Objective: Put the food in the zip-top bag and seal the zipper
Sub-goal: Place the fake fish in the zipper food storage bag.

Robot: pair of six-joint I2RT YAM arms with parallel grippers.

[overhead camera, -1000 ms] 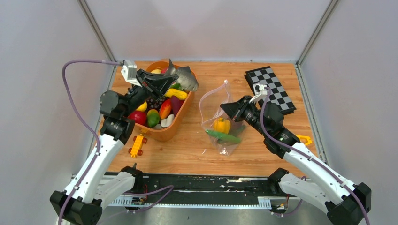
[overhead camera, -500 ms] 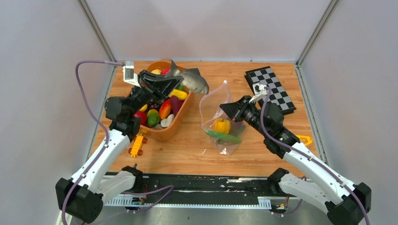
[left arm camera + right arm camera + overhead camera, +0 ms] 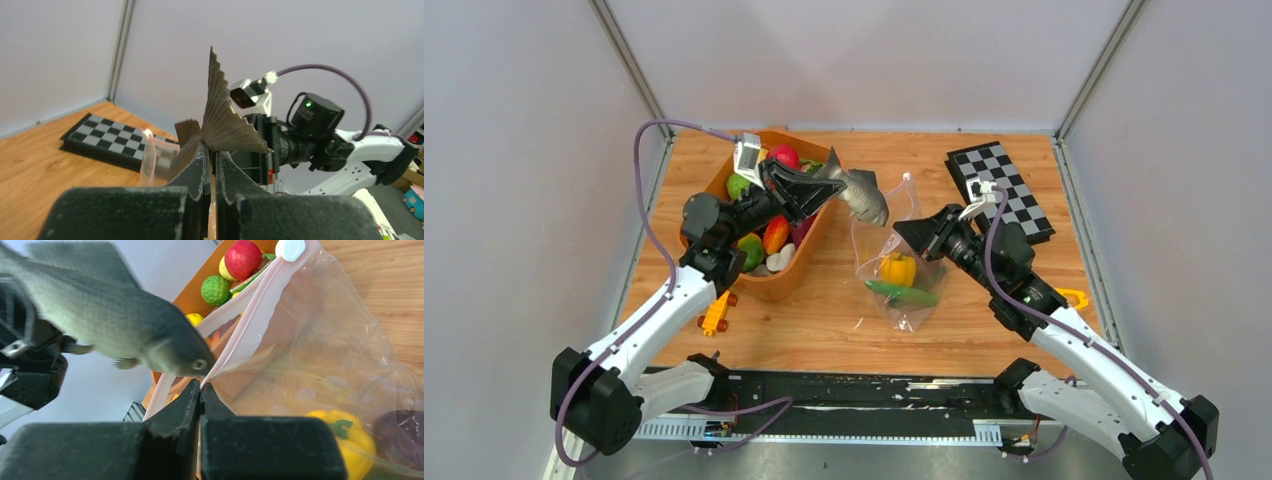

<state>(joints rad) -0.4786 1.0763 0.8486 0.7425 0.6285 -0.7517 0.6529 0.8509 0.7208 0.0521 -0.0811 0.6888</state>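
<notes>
My left gripper (image 3: 827, 185) is shut on the tail of a grey toy fish (image 3: 861, 194) and holds it in the air, head toward the open mouth of the zip-top bag (image 3: 894, 250). In the left wrist view the jaws (image 3: 212, 147) pinch the fanned tail (image 3: 225, 120). My right gripper (image 3: 905, 229) is shut on the bag's zipper edge (image 3: 255, 305) and holds the mouth up; the fish's head (image 3: 170, 350) is just above my fingertips (image 3: 201, 386). A yellow pepper (image 3: 896, 268), a green cucumber (image 3: 902, 292) and a purple piece (image 3: 400, 432) lie inside the bag.
The orange tub (image 3: 796, 278) at the left holds several toy fruits, among them a red apple (image 3: 784, 157). A yellow toy car (image 3: 715, 312) lies in front of it. A chessboard (image 3: 1004, 190) lies at the back right. A yellow object (image 3: 1074, 297) lies by the right arm.
My left arm has carried the fish to the right, from above the tub to the bag's mouth. The right gripper has kept its hold on the bag.
</notes>
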